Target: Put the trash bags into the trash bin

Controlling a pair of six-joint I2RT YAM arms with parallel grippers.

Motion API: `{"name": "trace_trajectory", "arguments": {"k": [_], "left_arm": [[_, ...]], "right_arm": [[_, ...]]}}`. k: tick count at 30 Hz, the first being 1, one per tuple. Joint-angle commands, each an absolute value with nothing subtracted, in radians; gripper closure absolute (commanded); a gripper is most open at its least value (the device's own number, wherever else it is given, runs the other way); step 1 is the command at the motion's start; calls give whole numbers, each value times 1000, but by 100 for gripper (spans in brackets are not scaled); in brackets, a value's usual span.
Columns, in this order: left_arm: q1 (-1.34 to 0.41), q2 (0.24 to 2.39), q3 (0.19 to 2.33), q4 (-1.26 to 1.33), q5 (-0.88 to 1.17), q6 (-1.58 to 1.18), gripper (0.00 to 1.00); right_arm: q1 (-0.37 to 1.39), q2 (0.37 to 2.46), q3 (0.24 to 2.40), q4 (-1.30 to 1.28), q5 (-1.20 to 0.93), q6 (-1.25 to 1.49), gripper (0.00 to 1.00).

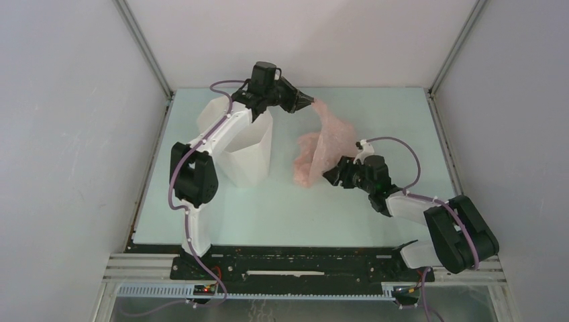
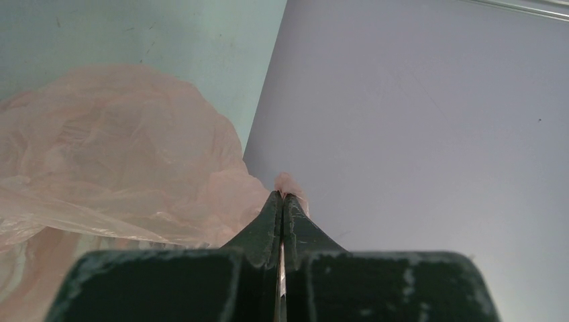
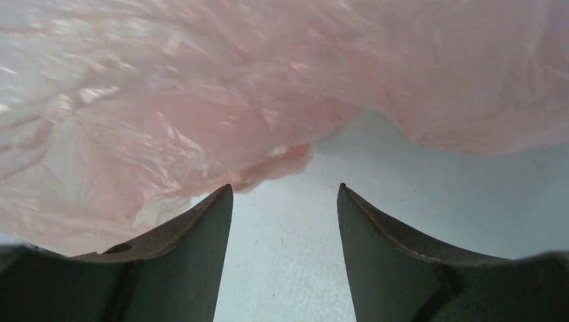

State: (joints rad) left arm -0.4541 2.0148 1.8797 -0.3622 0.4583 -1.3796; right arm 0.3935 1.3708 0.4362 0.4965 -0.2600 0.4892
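Note:
The pale-pink trash bag point(image 1: 325, 144) hangs in the middle of the table, its top corner lifted and its lower folds resting on the surface. My left gripper point(image 1: 313, 101) is shut on that top corner; a tuft of pink film point(image 2: 290, 181) pokes out past the closed tips, and the rest of the bag point(image 2: 114, 161) billows to the left. The white faceted trash bin point(image 1: 245, 144) stands upright to the left of the bag, under my left arm. My right gripper point(image 1: 330, 176) is open and empty, low beside the bag's lower right edge; pink film point(image 3: 201, 100) fills the view just beyond its tips.
The pale green table top point(image 1: 282, 208) is walled by grey panels on the left, back and right. The metal rail with the arm bases point(image 1: 302, 268) runs along the near edge.

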Motion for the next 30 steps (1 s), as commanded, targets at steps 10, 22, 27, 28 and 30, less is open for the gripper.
{"name": "trace_trajectory", "arguments": {"k": [10, 22, 27, 28, 30], "left_arm": [[-458, 1992, 1916, -362, 490, -1366, 100], [-471, 1984, 1904, -362, 502, -1369, 100], [-471, 1979, 1906, -367, 505, -1365, 100], [-471, 1979, 1906, -366, 506, -1364, 100], [-472, 1979, 1905, -369, 506, -1362, 100]], "right_arm": [[462, 1432, 221, 1006, -237, 471, 31], [603, 1647, 350, 1124, 24, 324, 29], [619, 1681, 369, 1152, 83, 293, 29], [620, 1687, 370, 1156, 87, 292, 29], [622, 1700, 369, 1182, 80, 285, 29]]}}
